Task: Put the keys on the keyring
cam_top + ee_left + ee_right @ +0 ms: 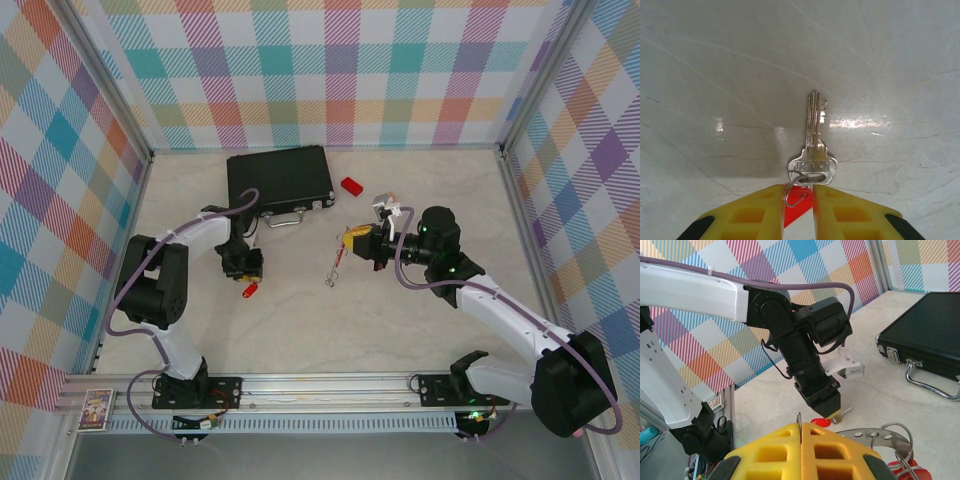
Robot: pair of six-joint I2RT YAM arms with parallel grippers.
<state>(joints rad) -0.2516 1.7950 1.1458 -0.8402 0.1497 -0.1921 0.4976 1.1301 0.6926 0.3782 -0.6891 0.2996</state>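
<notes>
— What does the key look like?
— A silver key (812, 137), its blade pointing away over the desk (715, 75). A small wire ring (795, 194) goes through its head, with a red tab (799, 211) behind.
— And the keyring?
— The keyring (891, 434) is silver hoops with red pieces underneath, at the lower right.

White links (690, 290), black joints (767, 305), purple cables (790, 286) (zip-tied) — yellow ribbed pads (755, 215) on left hand (799, 189), right hand (801, 426)

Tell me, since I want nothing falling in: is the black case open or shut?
Shut. The black case lies flat, lid down on its base, handle in front.
</notes>
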